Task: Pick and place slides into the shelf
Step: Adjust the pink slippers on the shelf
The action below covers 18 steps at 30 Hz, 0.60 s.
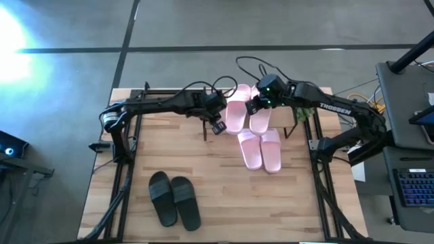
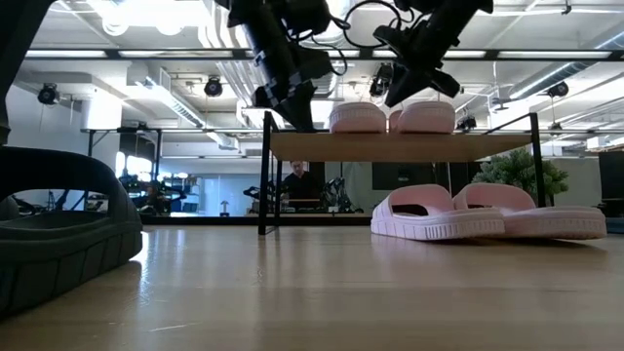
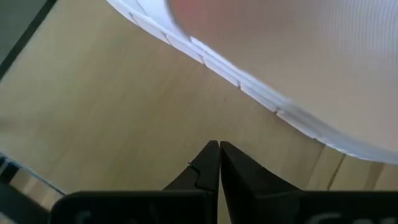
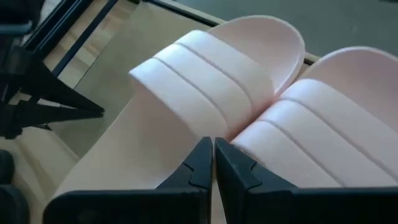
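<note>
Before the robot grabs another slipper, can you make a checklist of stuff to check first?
1. Pink pair on the shelf sits flat on top: ok.
2. Left gripper shut and empty: ok.
3. Right gripper shut and empty, over the shelved pair: ok.
4. Second pink pair on the table, uncovered: ok.
5. Black pair near the table's front, uncovered: ok.
6. Room left on the shelf top: cannot tell.

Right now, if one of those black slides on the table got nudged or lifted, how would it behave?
The black slides look thick-soled and moulded, so probably fairly stiff, bending a little rather than flopping. They lie flat on wide soles on the table, so a nudge would likely make one slide, not roll or tip. The ribbed strap seems graspable, and they look foam-like, so probably light.
</note>
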Motion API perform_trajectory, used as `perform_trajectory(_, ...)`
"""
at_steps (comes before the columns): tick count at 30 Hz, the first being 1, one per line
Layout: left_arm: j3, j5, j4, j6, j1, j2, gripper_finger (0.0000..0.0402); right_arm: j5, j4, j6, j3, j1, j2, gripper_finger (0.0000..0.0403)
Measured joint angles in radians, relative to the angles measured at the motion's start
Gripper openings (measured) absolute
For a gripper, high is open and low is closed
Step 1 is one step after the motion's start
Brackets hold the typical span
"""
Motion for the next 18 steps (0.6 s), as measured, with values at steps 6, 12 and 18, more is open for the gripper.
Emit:
perform_trajectory(6, -0.008, 0.003, 0.056, 0.0, -0.001, 0.0, 0.0, -0.027, 0.005, -0.002, 0.005, -0.003, 0.052, 0.0011)
perform_trajectory(12, -0.008, 0.068, 0.091, 0.0, -0.001, 0.0, 0.0, -0.034, 0.038, -0.02, 0.01, -0.002, 0.092, 0.0011)
perform_trajectory(18, -0.008, 0.096, 0.109, -0.023, -0.004, 0.0, 0.0, -0.02, 0.075, -0.023, 0.006, -0.01, 0.088, 0.0011)
